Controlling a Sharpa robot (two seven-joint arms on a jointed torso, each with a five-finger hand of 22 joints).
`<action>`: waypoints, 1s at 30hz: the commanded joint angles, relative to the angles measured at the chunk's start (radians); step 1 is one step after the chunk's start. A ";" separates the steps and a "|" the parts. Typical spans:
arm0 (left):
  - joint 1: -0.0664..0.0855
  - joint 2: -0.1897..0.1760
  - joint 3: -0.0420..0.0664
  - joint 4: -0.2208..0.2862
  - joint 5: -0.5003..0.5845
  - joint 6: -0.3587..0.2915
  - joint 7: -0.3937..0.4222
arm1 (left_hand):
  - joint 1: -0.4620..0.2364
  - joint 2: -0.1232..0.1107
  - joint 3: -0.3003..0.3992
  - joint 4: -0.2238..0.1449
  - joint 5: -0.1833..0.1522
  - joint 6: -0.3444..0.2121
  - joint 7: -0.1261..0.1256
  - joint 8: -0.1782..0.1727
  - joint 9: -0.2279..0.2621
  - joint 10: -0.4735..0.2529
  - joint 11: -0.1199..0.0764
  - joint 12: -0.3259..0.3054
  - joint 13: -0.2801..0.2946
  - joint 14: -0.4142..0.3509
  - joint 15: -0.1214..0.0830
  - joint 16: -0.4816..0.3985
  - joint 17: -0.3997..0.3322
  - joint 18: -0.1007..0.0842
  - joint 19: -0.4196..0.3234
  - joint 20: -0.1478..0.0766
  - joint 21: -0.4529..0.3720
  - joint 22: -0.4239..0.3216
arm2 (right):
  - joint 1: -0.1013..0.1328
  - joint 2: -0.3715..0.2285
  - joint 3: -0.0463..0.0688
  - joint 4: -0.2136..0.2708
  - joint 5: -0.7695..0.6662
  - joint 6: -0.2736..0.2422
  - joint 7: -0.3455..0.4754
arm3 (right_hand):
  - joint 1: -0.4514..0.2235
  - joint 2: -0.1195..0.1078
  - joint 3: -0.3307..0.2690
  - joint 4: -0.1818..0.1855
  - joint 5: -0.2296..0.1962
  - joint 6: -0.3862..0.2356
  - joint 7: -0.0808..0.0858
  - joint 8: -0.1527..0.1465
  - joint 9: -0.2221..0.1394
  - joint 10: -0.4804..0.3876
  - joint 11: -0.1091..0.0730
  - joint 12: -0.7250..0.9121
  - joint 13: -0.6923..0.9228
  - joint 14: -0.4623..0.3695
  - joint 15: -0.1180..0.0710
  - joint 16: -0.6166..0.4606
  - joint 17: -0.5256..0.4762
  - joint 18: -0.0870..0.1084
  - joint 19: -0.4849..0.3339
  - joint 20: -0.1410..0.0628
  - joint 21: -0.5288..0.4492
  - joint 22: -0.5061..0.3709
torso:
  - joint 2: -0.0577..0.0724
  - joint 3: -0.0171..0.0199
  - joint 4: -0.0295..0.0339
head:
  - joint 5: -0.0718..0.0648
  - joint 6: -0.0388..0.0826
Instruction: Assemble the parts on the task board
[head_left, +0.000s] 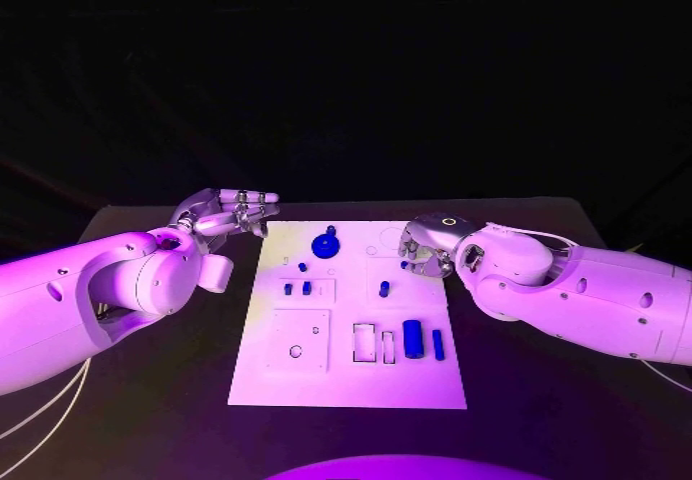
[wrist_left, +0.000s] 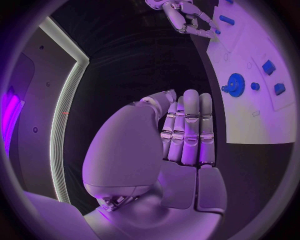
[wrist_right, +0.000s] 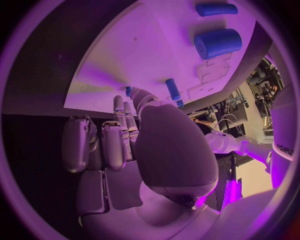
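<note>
The white task board (head_left: 346, 330) lies in the middle of the black table. On it are a round blue gear-like part (head_left: 326, 243), a short blue peg (head_left: 384, 288), a thick blue cylinder (head_left: 414, 338) and a thin blue bar (head_left: 437, 344). My right hand (head_left: 428, 248) hangs over the board's far right edge, and a small blue part (wrist_right: 129, 91) shows by its fingertips, not yet pinched. My left hand (head_left: 231, 212) hovers off the board's far left corner. In the left wrist view its fingers (wrist_left: 187, 125) lie straight and hold nothing.
Two small blue blocks (head_left: 296, 289) sit in a recess left of the peg. Outlined recesses (head_left: 372, 342) and a square plate with a hole (head_left: 297, 340) take up the board's near half. Bare black table (head_left: 548, 420) surrounds the board.
</note>
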 joint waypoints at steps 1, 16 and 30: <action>0.001 0.000 0.001 0.008 0.039 -0.023 0.029 | 0.004 0.016 -0.002 -0.009 0.001 -0.007 0.003 -0.001 -0.001 -0.013 0.003 0.006 0.002 -0.006 0.004 -0.004 -0.002 0.010 0.001 -0.001 -0.004 -0.002 | -0.004 0.007 0.000 -0.005 -0.025 0.025 0.003 | 0.007 -0.006 0.009 -0.003 0.007 0.011 0.000 -0.005 0.000 0.009 -0.002 -0.005 -0.003 0.058 0.004 0.005 0.027 -0.019 0.009 -0.001 0.007 0.138 | 0.000 0.0009 0.0005 | 0.003 -0.003; 0.001 -0.001 0.001 0.018 0.041 -0.031 0.031 | 0.012 0.020 -0.002 -0.020 0.003 -0.015 0.008 -0.001 -0.004 -0.026 0.006 0.014 0.004 -0.009 0.006 -0.005 -0.004 0.010 0.002 0.000 -0.003 0.000 | -0.016 0.025 0.000 -0.016 -0.025 0.048 0.005 | 0.006 0.000 0.051 -0.023 0.006 0.030 -0.006 -0.004 0.003 0.038 -0.008 -0.013 -0.018 0.059 -0.001 0.013 0.033 -0.024 0.018 -0.005 0.029 0.153 | 0.000 0.0014 -0.0009 | 0.006 -0.008; 0.001 -0.001 0.001 0.018 0.041 -0.033 0.020 | 0.011 0.022 -0.004 -0.026 0.003 -0.025 0.013 -0.002 -0.006 -0.041 0.011 0.022 0.005 -0.012 0.009 -0.006 -0.007 0.009 0.002 0.002 -0.003 0.001 | -0.022 0.035 -0.001 -0.032 -0.035 0.073 -0.011 | 0.013 0.032 0.121 -0.077 -0.027 0.076 -0.021 0.010 0.015 0.084 -0.023 -0.018 -0.029 0.059 -0.014 0.018 0.035 -0.029 0.030 -0.015 0.055 0.171 | -0.002 0.0016 0.0000 | 0.005 -0.015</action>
